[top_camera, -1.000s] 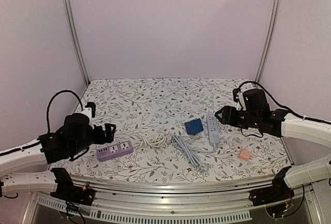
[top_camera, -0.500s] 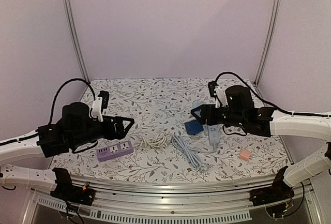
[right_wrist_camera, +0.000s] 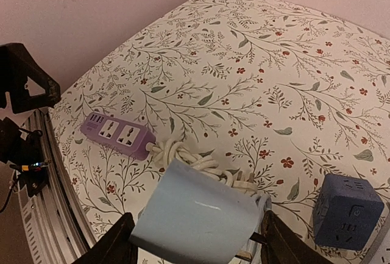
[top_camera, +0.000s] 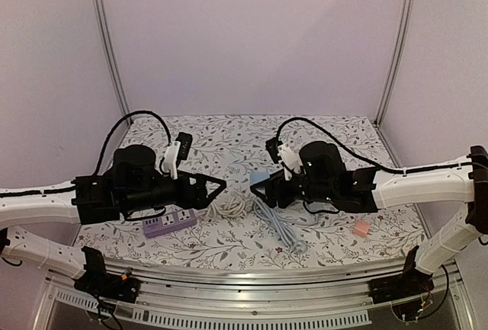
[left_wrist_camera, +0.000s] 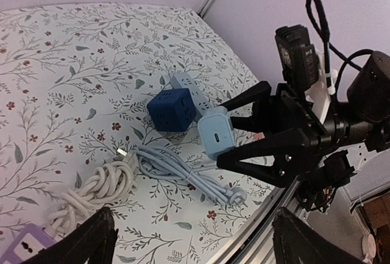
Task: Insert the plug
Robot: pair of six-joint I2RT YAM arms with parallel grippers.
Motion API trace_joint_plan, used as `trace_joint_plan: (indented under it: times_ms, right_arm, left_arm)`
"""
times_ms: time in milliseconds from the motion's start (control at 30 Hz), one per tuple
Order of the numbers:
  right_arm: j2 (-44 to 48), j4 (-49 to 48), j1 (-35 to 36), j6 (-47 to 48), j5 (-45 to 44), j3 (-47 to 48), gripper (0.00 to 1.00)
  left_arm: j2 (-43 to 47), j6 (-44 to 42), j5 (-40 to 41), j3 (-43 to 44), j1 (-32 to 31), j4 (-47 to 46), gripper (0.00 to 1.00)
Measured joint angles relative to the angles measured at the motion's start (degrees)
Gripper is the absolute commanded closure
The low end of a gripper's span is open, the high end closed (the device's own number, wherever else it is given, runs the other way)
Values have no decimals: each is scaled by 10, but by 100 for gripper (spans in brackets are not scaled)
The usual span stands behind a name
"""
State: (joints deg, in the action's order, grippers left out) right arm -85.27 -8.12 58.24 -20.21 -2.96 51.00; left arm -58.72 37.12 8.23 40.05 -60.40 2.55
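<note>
Right wrist view: the right gripper (right_wrist_camera: 198, 242) is clamped on the pale blue plug (right_wrist_camera: 195, 215), held above the table (right_wrist_camera: 262, 50). The purple strip (right_wrist_camera: 117, 133) lies ahead and to its left, sockets up, long axis running left to right. The left gripper (top_camera: 214, 188), jaws apart and empty, is nearer to the strip.

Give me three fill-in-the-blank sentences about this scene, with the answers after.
The right end effector grips the plastic plug block, whose colour is pale ____. The knotted white cable touches the rectangular power strip coloured ____. The left end effector stands ____, holding nothing.
Missing words: blue; purple; open.
</note>
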Motion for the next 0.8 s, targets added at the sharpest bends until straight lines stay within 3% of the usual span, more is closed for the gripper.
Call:
trace_joint_plan:
  times_ms: [800]
  right_arm:
    - [-11,-24,43,77,-29,0,48]
  left_arm:
    - [-198,48,-46,77,-13,-114,34]
